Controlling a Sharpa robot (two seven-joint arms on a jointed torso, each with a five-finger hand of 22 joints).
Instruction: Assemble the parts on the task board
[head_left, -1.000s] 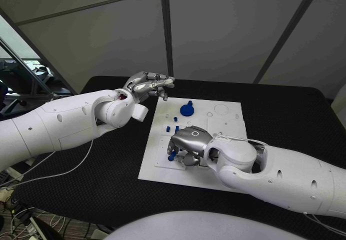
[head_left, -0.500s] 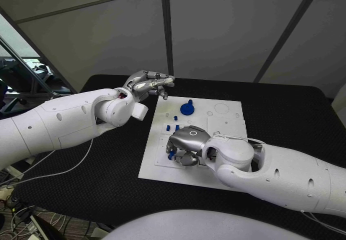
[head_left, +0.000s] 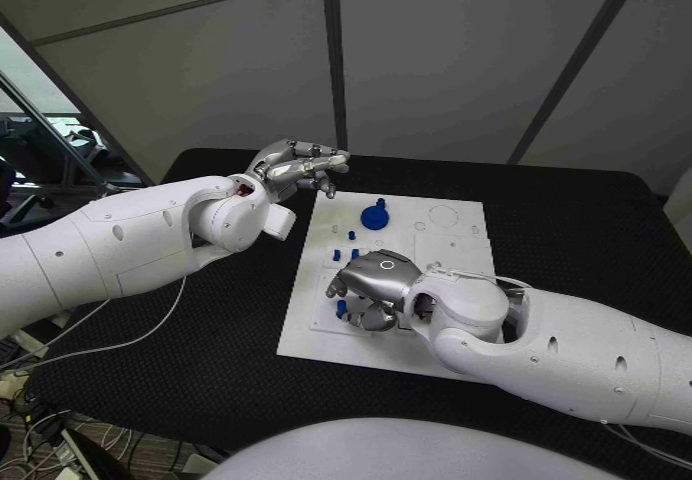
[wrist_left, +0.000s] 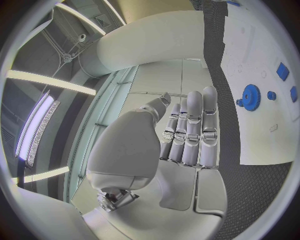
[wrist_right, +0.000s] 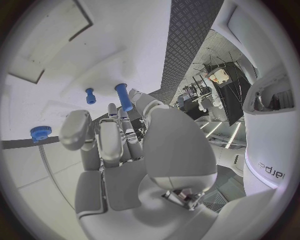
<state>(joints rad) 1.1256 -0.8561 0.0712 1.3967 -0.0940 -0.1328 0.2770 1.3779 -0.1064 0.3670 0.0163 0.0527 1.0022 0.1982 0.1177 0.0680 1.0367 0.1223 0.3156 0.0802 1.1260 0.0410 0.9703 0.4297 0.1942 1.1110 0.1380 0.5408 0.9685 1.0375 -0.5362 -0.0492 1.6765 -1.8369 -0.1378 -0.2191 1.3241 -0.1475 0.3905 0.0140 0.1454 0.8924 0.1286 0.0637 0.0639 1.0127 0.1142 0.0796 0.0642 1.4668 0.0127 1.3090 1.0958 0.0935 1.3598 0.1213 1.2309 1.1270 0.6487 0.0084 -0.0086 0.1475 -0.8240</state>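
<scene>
over the task board (head_left: 447, 235) | right hand (head_left: 372, 290) opened around an upright blue peg (wrist_right: 124, 97) | left hand (head_left: 299, 168) hung spread, farther off

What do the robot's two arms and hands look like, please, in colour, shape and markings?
Both arms are smooth, rounded white shells with small dark dots. The left hand and right hand are silver metal, with segmented fingers and grey pads. A small ring marks the back of the right hand. A thin white cable loops at the right wrist.

Hides the task board's (head_left: 433, 225) near-middle beneath right hand (head_left: 378, 285); the blue peg (wrist_right: 124, 97) is not pinched.
</scene>
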